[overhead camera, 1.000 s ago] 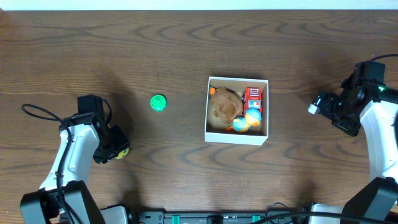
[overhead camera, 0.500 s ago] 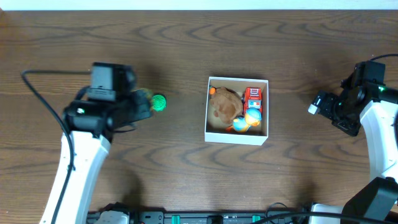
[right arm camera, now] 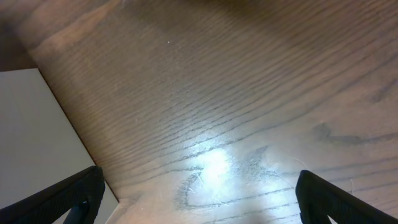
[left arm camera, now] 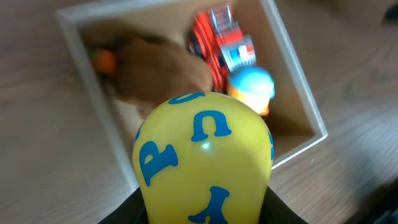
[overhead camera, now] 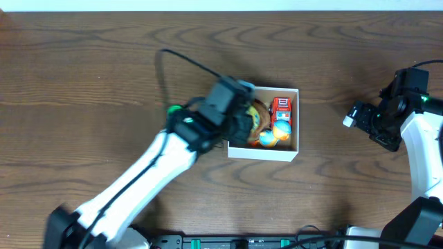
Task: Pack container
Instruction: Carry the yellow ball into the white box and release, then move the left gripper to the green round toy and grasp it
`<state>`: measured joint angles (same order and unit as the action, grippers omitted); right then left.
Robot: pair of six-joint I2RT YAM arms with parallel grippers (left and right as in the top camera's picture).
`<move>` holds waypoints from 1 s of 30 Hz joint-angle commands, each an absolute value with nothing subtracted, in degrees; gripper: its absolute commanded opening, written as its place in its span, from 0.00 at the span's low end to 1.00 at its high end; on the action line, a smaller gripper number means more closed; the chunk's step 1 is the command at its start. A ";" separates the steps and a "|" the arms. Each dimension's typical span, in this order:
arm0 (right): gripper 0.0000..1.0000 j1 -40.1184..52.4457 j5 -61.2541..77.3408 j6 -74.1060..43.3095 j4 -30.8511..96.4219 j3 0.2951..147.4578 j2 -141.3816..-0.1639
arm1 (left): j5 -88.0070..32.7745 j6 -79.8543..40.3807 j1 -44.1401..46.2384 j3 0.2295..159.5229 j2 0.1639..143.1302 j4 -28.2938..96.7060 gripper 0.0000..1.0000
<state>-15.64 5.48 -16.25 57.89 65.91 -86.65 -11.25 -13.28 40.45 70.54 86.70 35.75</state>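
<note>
I am watching the packing, and it looks more than half done. The container [overhead camera: 263, 153] is sitting on the desk [overhead camera: 104, 55], a little toward 3 o'clock from the middle. Some toys are already lying inside it. A brown plush toy [left arm camera: 158, 68] is filling the 9 o'clock side. A red toy truck [overhead camera: 281, 107] is lying along the 3 o'clock side. A blue and orange toy [left arm camera: 251, 86] is sitting near 5 o'clock, touching the truck. A tiny orange thing [left arm camera: 106, 60] is peeking out at 11 o'clock, beside the plush toy.

The left arm [overhead camera: 173, 145] is reaching over the container's 9 o'clock wall. The left jaws are holding a yellow toy with blue letters [left arm camera: 204, 158], which is hanging above the box and not yet inside it. I think this toy is the one going in now. It needs to be let go over the free spot beside the plush toy.

A small green thing [overhead camera: 172, 108] is showing on the desk at 9 o'clock from the box, mostly hidden by the arm. I think it needs packing too, so that job is left.

The right arm [overhead camera: 422, 138] is waiting far out at 3 o'clock. The right jaws are spread wide over bare desk, holding nothing.
</note>
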 commanded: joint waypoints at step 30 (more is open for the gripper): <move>0.99 -15.57 5.63 -15.14 58.11 65.89 -86.59 | 6.20 -22.85 21.45 75.77 80.47 44.40 0.98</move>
